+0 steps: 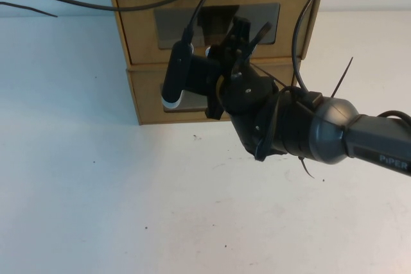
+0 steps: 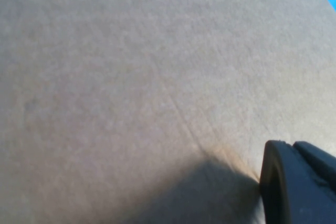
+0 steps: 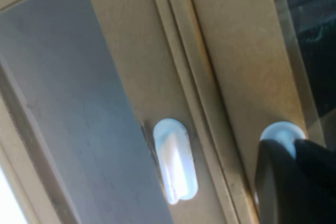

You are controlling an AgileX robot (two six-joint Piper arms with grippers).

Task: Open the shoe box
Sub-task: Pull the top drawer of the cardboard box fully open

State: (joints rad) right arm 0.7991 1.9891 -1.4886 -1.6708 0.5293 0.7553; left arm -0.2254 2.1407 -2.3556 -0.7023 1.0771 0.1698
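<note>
Seemingly nothing is open yet: over the white tabletop (image 1: 96, 210) the right pincer (image 1: 249, 33) sits at a white pull tab (image 3: 281, 132) on the stacked brown cardboard shoe boxes (image 1: 138, 36), grip untellable, as with the left pincer (image 2: 299, 182) above plain cardboard (image 2: 131, 77).

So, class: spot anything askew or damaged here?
Nothing stands out. The upper box sits flat on the lower box, both intact. The right claw is at the upper box's front; the left claw faces cardboard.
</note>
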